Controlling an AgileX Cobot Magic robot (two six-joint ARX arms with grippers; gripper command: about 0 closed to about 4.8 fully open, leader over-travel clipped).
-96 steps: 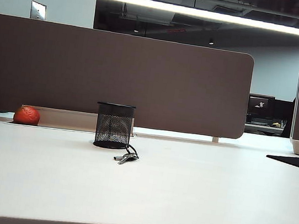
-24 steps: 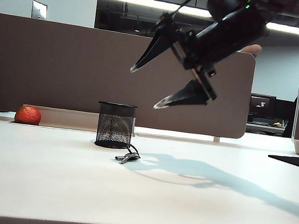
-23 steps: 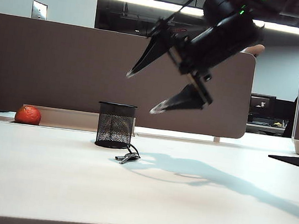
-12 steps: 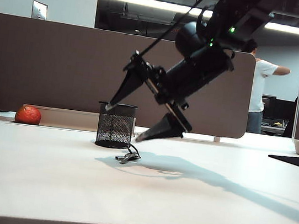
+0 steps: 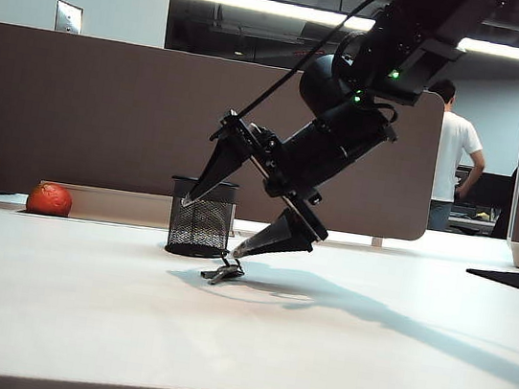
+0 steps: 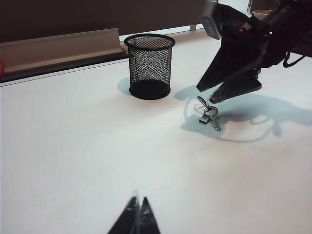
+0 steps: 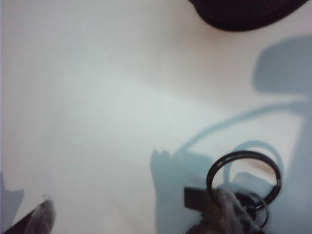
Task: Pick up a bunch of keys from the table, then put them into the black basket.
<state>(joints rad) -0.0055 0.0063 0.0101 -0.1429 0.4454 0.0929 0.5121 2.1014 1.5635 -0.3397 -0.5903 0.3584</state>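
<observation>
Small grey metal keys on a dark ring [image 6: 208, 113] lie flat on white worktop [image 5: 334, 350], near upright black wire-mesh cylinder basket [image 6: 149, 66].

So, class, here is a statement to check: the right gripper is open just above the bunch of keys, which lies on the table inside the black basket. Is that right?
Not quite. The bunch of keys lies on the table beside the black basket, not inside it; the left wrist view shows this. The rest holds: the right gripper is open just above the keys. The left gripper stays back, shut.
</observation>
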